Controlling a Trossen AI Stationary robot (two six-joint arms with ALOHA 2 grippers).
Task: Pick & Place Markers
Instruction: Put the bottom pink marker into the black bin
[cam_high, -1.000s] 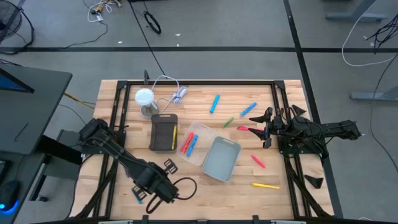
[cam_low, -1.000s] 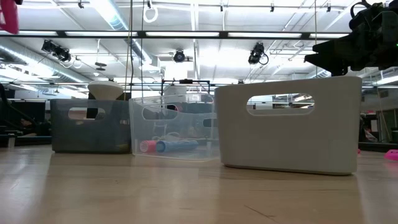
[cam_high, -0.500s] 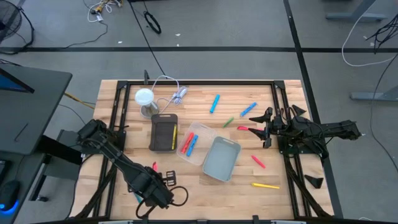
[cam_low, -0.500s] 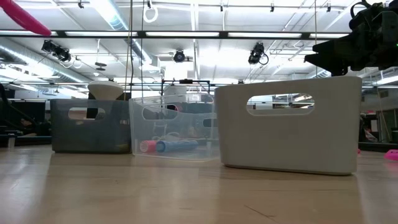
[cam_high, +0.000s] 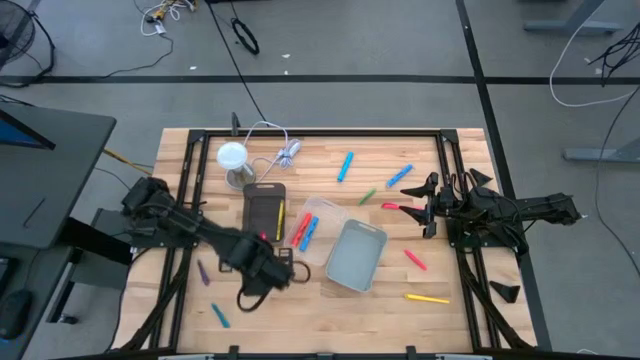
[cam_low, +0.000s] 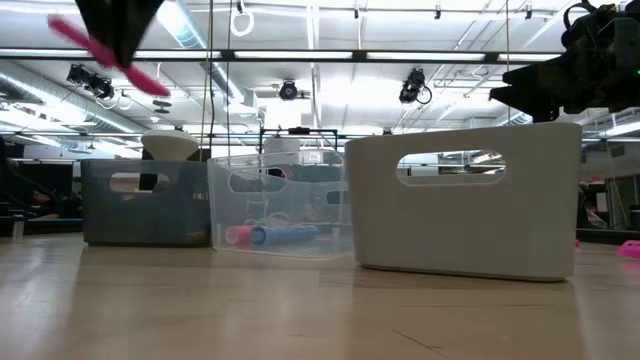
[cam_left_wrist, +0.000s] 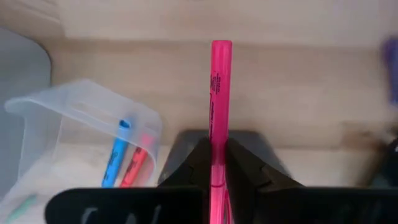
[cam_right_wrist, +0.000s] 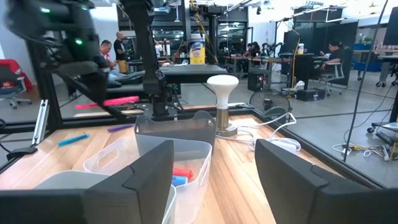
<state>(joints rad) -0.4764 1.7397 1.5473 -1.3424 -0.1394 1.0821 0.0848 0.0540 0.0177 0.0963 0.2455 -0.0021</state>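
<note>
My left gripper (cam_high: 262, 258) hangs above the table beside the dark bin (cam_high: 264, 212), shut on a pink marker (cam_left_wrist: 217, 93), which also shows high up in the low view (cam_low: 105, 55). The clear bin (cam_high: 318, 228) holds a red and a blue marker (cam_left_wrist: 124, 158). A yellow marker (cam_high: 280, 218) lies in the dark bin. Loose markers lie flat on the wood: blue (cam_high: 345, 165), blue (cam_high: 400, 176), green (cam_high: 368, 196), red (cam_high: 392, 207), red (cam_high: 414, 259), yellow (cam_high: 427, 297), purple (cam_high: 203, 272), teal (cam_high: 218, 316). My right gripper (cam_right_wrist: 214, 180) waits open at the right, by the red marker. My left gripper pinches the pink marker near its middle between its two fingers (cam_left_wrist: 198, 163). The marker lies across the fingers, and its ends stick out on both sides of them. It is lifted clear of the table and slants downward in the low view.
A pale grey bin (cam_high: 355, 255) stands to the right of the clear bin. A white round-topped lamp (cam_high: 232, 158) and a white cable bundle (cam_high: 286, 152) sit at the far left. Black frame rails (cam_high: 300, 132) run along the table's edges. People sit in the room beyond.
My left gripper has carried the pink marker from near the table's near edge toward the far edge and the bins. In the low view the marker has moved rightward and tipped into a slant. My right arm has kept still.
</note>
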